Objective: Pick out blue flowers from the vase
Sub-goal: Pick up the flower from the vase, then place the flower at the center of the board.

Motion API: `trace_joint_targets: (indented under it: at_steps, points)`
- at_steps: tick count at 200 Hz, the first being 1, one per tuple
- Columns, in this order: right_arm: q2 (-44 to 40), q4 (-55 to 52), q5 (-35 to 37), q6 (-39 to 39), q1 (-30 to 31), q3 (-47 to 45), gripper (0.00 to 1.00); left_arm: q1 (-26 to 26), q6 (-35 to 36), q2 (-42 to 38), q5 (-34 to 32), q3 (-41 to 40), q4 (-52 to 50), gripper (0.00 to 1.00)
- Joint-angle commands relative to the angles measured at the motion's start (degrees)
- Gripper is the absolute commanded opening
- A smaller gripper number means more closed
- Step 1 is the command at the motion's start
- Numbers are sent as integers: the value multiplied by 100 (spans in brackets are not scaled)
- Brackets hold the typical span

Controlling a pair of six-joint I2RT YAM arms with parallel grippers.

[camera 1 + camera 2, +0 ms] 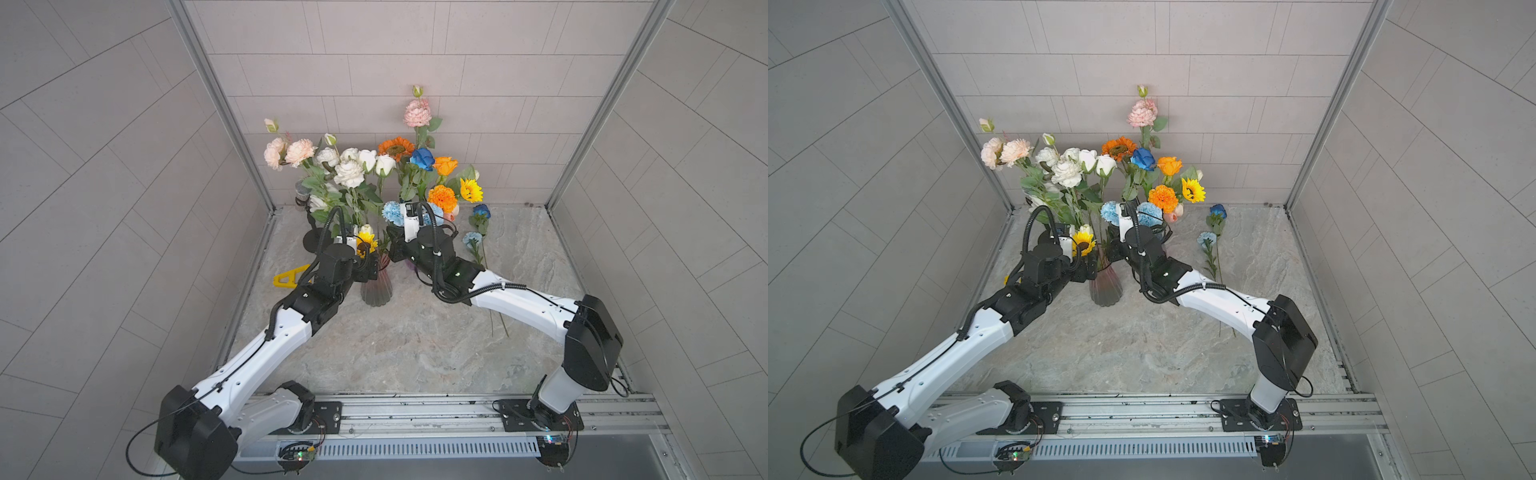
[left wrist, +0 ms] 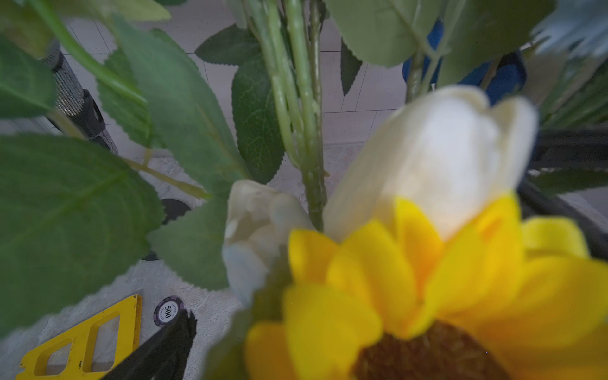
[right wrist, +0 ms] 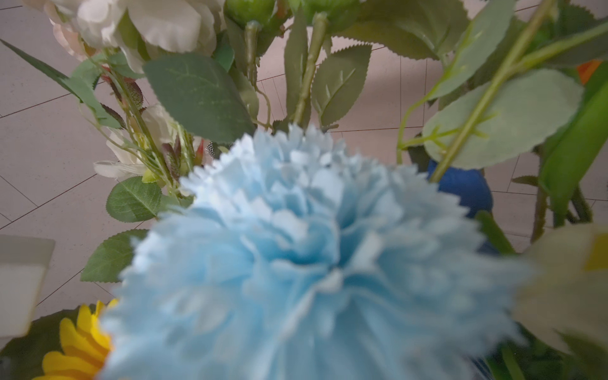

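Note:
Two vases stand mid-table, packed with white, orange and yellow blooms. Two pale-blue carnations (image 1: 392,212) sit low in the bunch, and a deep-blue rose (image 1: 422,158) stands higher. My right gripper (image 1: 394,249) is shut low among the stems. One pale-blue carnation (image 3: 296,263) fills the right wrist view and hides the fingers, with its stem running down to the jaws. My left gripper (image 1: 368,268) is open at the front vase's neck, a sunflower (image 2: 411,296) between its fingers (image 2: 164,348). A blue rose (image 1: 481,211) and a pale-blue carnation (image 1: 472,239) lie on the table to the right.
A yellow triangular tool (image 1: 286,279) and a poker chip (image 2: 167,311) lie left of the vases. A black stand (image 1: 311,239) with a mesh-headed rod is at the back left. Tiled walls close in on three sides.

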Motion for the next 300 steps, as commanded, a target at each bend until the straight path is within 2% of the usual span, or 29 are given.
trace_joint_targets:
  at_steps: [1, 133, 205, 249, 300]
  points:
    - [-399, -31, -110, -171, 12, 93, 0, 53, -43, 47, 114, 245, 196, 100]
    - [-949, -539, -438, -811, 4, 778, 0, 60, -94, 228, 258, 286, 323, 100]
    - [-1981, -1323, -459, -1100, -83, 1289, 0, 78, -168, 364, 229, 258, 395, 100]
    - [-2756, -1804, -309, -1120, -482, 1135, 0, 147, -207, 403, 126, 257, 264, 100]
    - [-3503, -2579, -257, -1084, -1450, 1013, 0, 191, -129, 381, -71, 322, 6, 100]
